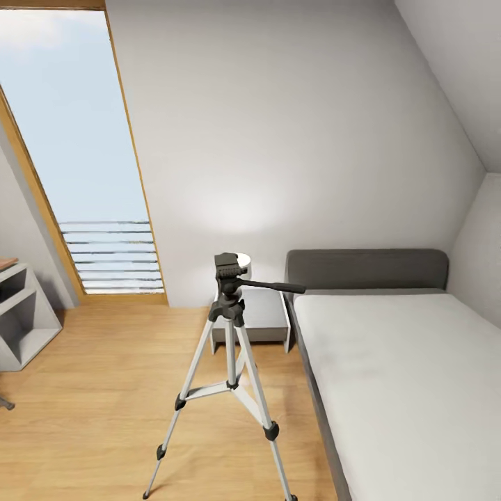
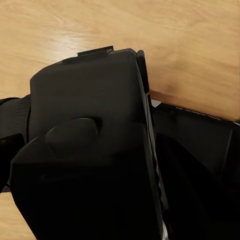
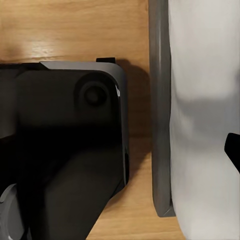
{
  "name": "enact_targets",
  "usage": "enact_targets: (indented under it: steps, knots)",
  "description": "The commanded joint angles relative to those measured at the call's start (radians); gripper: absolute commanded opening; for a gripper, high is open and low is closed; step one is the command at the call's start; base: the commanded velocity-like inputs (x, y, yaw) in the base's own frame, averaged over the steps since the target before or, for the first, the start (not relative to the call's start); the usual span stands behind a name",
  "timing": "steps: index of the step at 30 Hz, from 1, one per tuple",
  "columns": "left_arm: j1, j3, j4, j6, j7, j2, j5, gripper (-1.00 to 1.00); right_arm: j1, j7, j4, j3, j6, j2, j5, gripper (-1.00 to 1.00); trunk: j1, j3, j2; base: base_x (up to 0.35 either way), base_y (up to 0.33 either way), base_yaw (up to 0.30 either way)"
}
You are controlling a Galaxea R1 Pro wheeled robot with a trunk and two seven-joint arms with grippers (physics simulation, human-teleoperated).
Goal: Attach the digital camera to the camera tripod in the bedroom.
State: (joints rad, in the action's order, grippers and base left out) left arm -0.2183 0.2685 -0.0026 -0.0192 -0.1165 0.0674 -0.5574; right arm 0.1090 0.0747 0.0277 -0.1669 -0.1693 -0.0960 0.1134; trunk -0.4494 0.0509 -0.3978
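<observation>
I am facing the camera tripod, which stands upright on the light wood floor just beside the low grey bed, its dark pan head at the top and the long handle pointing toward the bed; a small nightstand sits behind it against the wall, and white shelves stand off to the left by the tall window. I can pick out the digital camera in my left wrist view, so I take it to be in hand. The left wrist view shows the black digital camera in my gripper, the right one dark robot housing over the floor, passing along the bed's grey edge and white mattress; of the right gripper I cannot tell whether it is open, closed or carrying anything. To do this step well, I judge I should roll in slowly and squarely, keeping the base off the splayed legs, which look easy to knock, and bring the camera down level onto the head plate.
</observation>
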Motion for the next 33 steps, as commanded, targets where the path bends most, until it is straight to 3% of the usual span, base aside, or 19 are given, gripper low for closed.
enact_targets:
  steps: [1,33]
  knots:
    - [-0.001,0.008,0.001,-0.002,-0.005,0.0,-0.009,-1.0,0.001,0.002,0.003,-0.009,-0.006,-0.001,0.01,1.0,-0.001,0.002,-0.002,0.0,0.0,-0.01]
    - [-0.001,0.008,0.001,-0.002,-0.005,0.0,-0.009,-1.0,0.001,0.002,0.003,-0.007,0.005,-0.001,0.009,1.0,-0.001,0.008,-0.002,0.0,0.0,-0.001]
